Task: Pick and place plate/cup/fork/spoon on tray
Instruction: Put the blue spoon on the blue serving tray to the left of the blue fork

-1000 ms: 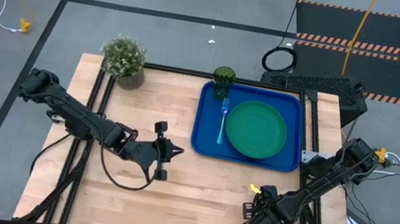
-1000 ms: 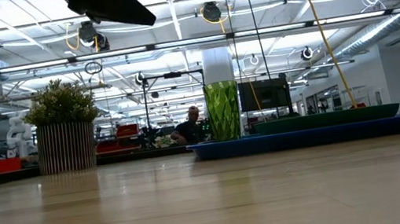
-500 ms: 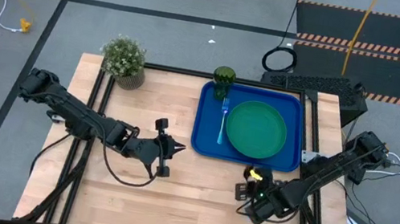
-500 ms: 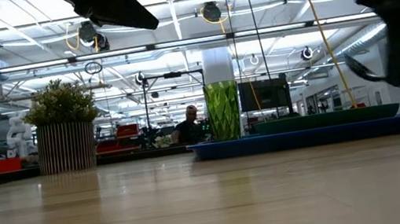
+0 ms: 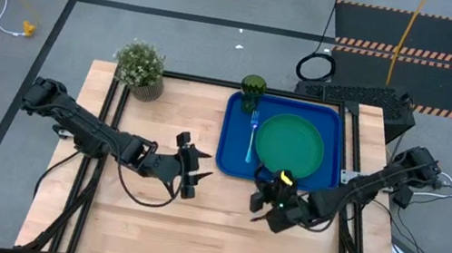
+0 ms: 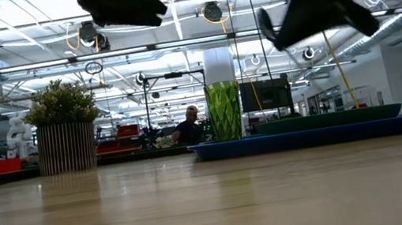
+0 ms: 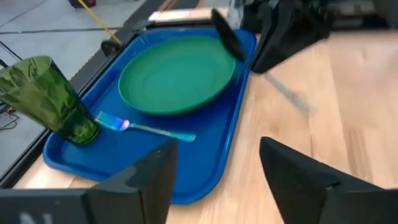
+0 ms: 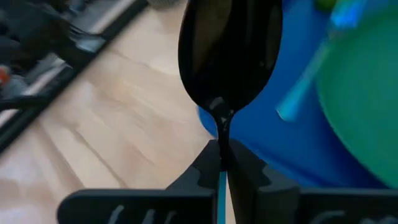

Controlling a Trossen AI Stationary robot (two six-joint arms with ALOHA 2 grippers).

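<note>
Resting in tray (image 5: 228,159): plate (image 5: 289,146), fork (image 5: 252,137), apparently cup (image 5: 252,90).

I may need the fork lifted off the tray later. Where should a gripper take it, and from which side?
Probably the light-blue handle of the fork, from straight above. It lies flat on the tray between the cup and the plate; the handle end looks clear of the cup.

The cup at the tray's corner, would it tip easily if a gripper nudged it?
Probably. The cup stands tall and narrows toward its base, so a push near the rim would likely topple it. It looks like thin translucent plastic, so probably light. The tray rim beside it might stop a slide.
</note>
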